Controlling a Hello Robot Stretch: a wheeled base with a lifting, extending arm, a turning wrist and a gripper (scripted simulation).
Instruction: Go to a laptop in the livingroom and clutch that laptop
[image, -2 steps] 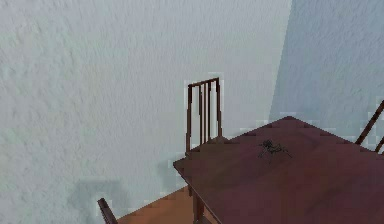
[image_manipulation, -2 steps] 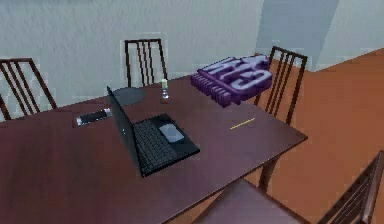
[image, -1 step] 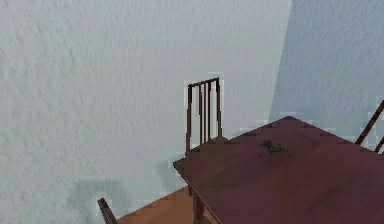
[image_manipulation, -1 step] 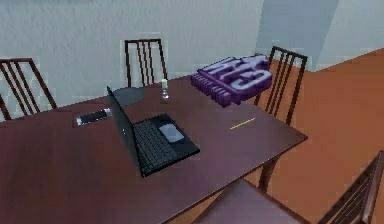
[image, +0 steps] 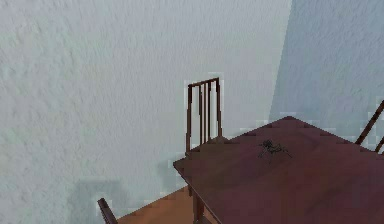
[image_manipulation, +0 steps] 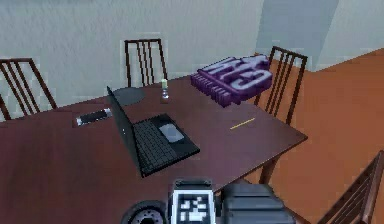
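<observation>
One laptop (image_manipulation: 150, 135) sits mid-table in the arm side view, lid up, keyboard angled toward the near right edge. I'd judge it was set for someone seated there, and handily that's the side the arm reaches from. The table (image_manipulation: 40, 170) is dark wood, with chairs (image_manipulation: 146, 60) tucked in along its far edge. Left of the laptop lies a flat dark slab (image_manipulation: 92, 117), and beyond it stands a small pale bottle (image_manipulation: 164, 90). Far right there's a purple block (image_manipulation: 235, 77) with letter-like shapes on top, nothing I can read. At the bottom edge is a white square (image_manipulation: 193, 205) with black marks, a pattern, not words. Right of it is the gripper (image_manipulation: 150, 212), just its dark body, its far end cut off. Whether it has hold of anything, I cannot tell. Ahead in the forward view, a lone chair (image: 203, 110) backs onto the pale wall.
</observation>
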